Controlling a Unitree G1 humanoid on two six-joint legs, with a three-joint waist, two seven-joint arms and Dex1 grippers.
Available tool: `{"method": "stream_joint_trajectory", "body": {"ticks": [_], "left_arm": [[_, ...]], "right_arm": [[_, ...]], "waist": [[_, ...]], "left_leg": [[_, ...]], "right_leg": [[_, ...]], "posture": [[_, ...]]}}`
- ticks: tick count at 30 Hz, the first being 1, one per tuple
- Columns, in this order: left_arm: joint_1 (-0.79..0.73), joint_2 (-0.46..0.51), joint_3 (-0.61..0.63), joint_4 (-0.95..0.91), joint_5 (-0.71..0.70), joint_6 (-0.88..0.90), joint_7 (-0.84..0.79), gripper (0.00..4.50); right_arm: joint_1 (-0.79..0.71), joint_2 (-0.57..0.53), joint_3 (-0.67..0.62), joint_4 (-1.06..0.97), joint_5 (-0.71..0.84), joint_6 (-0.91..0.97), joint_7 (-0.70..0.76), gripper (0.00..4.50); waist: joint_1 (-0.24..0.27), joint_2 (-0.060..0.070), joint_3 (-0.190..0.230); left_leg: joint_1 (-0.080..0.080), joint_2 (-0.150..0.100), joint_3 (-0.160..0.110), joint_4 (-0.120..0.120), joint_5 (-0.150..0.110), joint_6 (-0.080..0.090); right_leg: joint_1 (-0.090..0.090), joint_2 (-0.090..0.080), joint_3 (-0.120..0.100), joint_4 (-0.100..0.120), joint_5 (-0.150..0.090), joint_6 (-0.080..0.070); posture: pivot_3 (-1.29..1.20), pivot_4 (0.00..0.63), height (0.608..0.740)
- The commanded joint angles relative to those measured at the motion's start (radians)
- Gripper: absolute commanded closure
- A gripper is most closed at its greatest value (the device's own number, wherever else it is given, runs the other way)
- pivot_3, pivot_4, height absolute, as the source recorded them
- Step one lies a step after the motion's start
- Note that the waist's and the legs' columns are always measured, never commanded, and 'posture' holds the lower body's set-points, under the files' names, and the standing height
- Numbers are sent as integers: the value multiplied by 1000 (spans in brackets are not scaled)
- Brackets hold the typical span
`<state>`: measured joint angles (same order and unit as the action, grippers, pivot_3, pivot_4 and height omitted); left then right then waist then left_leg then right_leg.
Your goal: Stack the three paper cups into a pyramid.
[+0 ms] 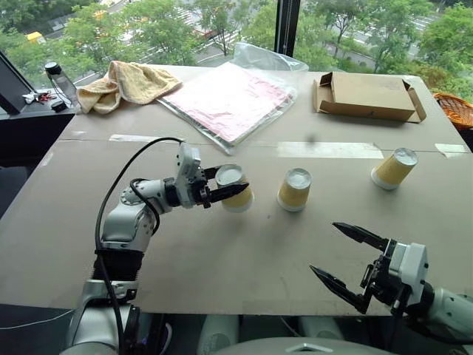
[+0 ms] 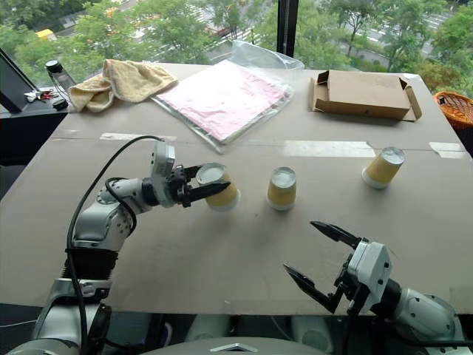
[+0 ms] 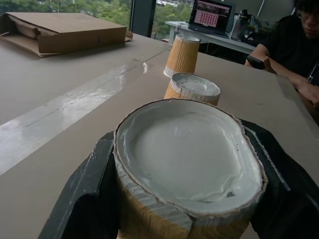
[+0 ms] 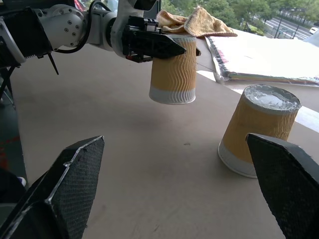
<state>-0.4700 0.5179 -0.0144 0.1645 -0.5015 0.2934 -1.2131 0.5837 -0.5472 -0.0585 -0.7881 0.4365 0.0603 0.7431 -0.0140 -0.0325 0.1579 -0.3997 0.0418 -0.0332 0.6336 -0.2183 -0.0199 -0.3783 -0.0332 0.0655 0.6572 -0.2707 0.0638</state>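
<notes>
While the left gripper point(image 1: 230, 186) clamps one inverted paper cup point(image 1: 236, 189), that cup hangs clear of the table point(image 1: 244, 259).

Held cup — squeezed oval between the black fingers point(image 3: 89, 199), base up. Middle cup point(image 1: 295, 189) and far cup point(image 1: 395, 168) stand upside down on the table in a row, well apart — the far one nearest the cardboard box point(image 1: 368, 96). Right gripper point(image 1: 347, 262): jaws spread wide, holding nothing, near the table's front edge.

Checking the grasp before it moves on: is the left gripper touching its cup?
Touching. Left wrist view: both fingers press the cup, squeezing it oval.
</notes>
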Motion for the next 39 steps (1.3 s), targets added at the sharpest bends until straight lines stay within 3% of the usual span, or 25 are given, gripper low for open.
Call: {"method": "stream_joint_trajectory", "body": {"ticks": [1,7,20,22,23,24,25,39], "left_arm": [[-59,-30,-42,64,40,-52,-42,2026],[-124,-91,-124,201,143,-147,-75,2026],[-175,-165,-145,309,208,-220,-84,2026],[-181,-175,-142,321,210,-231,-82,1021],[-185,-179,-142,328,212,-236,-82,946],[-189,-185,-139,337,212,-241,-82,356],[-193,-189,-137,345,214,-244,-83,54],[-221,-227,-118,464,220,-342,-79,54]], "right_arm": [[32,11,-19,-72,-13,-26,-29,0],[78,35,8,-113,-51,-25,-72,0],[104,42,6,-148,-65,-13,-108,0],[105,41,4,-150,-63,-11,-110,0],[105,40,2,-151,-62,-9,-111,0],[105,39,0,-152,-61,-8,-112,0],[104,38,-2,-152,-58,-6,-112,0],[97,31,-14,-133,-46,-10,-102,0]], "waist": [[0,0,0],[3,0,0],[7,0,0],[7,0,0],[7,0,0],[5,0,0],[5,0,0],[4,-1,0]], "left_leg": [[0,0,0,0,0,0],[0,0,0,0,0,0],[0,0,0,1,0,0],[0,0,0,1,0,0],[0,0,0,1,0,0],[0,0,0,1,0,0],[-1,0,0,1,0,0],[-1,0,0,1,0,0]], "right_leg": [[0,0,0,0,0,0],[0,0,0,0,-1,2],[0,0,0,0,-2,2],[1,0,0,0,-2,2],[1,0,0,0,-2,2],[1,0,0,0,-2,2],[0,0,0,0,-1,2],[0,0,0,0,-1,2]], "posture": [[0,150,740],[0,150,740],[0,150,740],[0,150,740],[0,150,740],[0,150,740],[0,150,740],[0,150,740]]}}
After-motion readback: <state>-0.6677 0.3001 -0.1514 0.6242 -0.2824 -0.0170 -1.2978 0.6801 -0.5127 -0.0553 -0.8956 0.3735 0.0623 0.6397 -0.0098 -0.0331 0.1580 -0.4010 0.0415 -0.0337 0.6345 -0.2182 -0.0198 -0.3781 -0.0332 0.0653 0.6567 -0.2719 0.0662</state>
